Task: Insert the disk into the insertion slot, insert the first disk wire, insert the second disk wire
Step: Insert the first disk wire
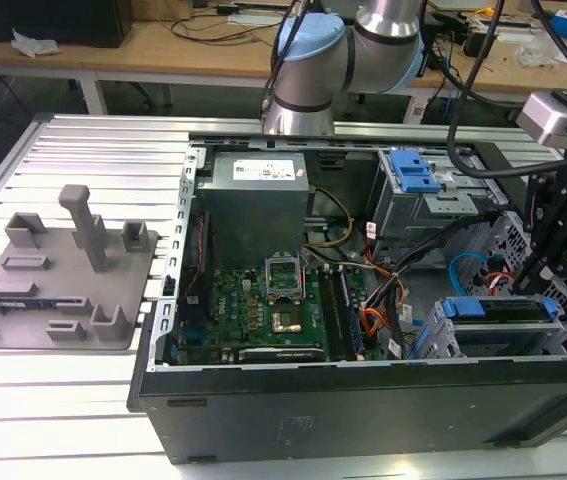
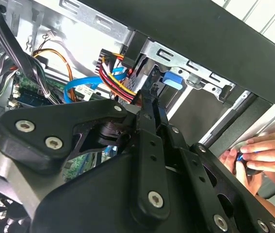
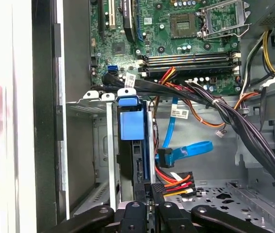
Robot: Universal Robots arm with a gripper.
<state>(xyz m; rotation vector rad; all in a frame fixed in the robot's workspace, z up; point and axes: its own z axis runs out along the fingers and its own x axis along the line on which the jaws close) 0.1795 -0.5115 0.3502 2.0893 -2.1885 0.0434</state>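
Smooth bright-blue plastic frames the disk (image 3: 130, 124). The insertion slot (image 3: 86, 104) is dull grey sheet metal. The first disk wire (image 3: 188, 150) has a slick, light-blue plastic skin. The gripper (image 3: 151, 191) is matt black, seemingly plastic, studded with shiny metal screws (image 2: 155, 199). The case (image 1: 363, 410) has a matt black wall.

We see pale wooden benches (image 1: 163, 55) along far side, white legs (image 1: 93, 95), dark floor (image 1: 8, 110) beneath. Loose cables (image 1: 228, 25), black box (image 1: 53, 20) on benchtops. Near us, ribbed aluminium table (image 1: 73, 410); grey moulded fixture plate (image 1: 63, 275) on it, exterior view's left. Light even, bright.
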